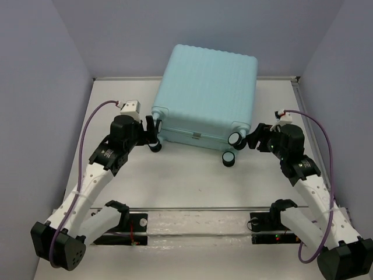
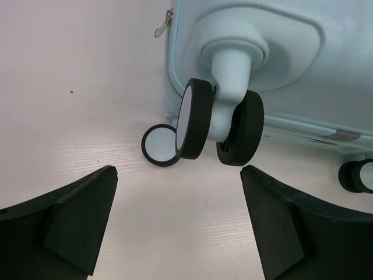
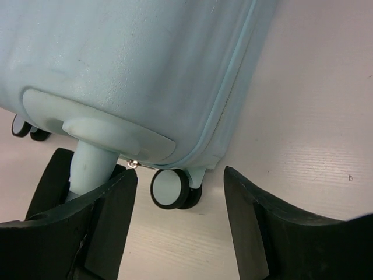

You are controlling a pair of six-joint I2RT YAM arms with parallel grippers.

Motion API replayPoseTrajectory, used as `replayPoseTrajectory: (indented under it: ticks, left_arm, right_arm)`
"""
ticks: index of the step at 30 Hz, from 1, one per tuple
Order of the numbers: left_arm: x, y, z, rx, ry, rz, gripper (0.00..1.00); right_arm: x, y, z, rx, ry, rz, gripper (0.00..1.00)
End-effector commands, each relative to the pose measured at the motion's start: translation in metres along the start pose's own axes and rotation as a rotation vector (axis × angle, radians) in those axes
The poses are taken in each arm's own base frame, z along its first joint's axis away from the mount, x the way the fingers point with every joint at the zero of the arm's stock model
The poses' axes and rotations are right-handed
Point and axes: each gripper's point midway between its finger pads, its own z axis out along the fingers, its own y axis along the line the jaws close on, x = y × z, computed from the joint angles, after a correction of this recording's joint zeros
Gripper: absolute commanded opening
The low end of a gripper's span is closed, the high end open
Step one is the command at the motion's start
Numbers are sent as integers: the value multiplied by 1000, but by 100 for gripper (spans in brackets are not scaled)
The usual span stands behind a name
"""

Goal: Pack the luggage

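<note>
The luggage [image 1: 207, 93], a pale aqua ribbed hard-shell case, lies closed and flat at the back of the table, its black spinner wheels facing the arms. My left gripper [image 1: 152, 131] is open at the case's near left corner. In the left wrist view its fingers [image 2: 70, 216] stand wide apart just short of a double wheel [image 2: 195, 119], with only bare table between them. My right gripper [image 1: 252, 139] is open at the near right corner. In the right wrist view a wheel [image 3: 169, 189] shows beyond the gap, and the left finger [image 3: 105, 221] is beside a wheel post.
The white table [image 1: 192, 186] is walled at the left, right and back. A clear bar [image 1: 192, 219] runs across the near edge between the arm bases. A zip pull [image 2: 163, 23] hangs at the case's seam. One wheel [image 1: 228, 158] sticks out toward the front.
</note>
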Motion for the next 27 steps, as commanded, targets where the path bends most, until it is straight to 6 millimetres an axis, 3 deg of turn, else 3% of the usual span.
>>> replayPoseTrajectory:
  ticks: [1,9,14,19,25,27]
  left_arm:
    - [-25,-11,6,33,-33,79,99]
    - [-32,-41,20,183,-19,87,99]
    - [-35,-29,35,114,1,99,99]
    - [-37,-30,40,118,4,108,95]
    - [-31,-35,47,147,26,109,81]
    - [-30,-36,49,150,31,109,58]
  right_arm:
    - [-17,35,-7,-162,-60,1,68]
    - [-8,33,-6,-168,-46,4,68]
    - [-5,34,-4,-181,-41,11,69]
    - [-2,34,-2,-183,-35,16,69]
    - [-1,33,0,-182,-37,20,69]
    - [-2,33,1,-183,-39,26,69]
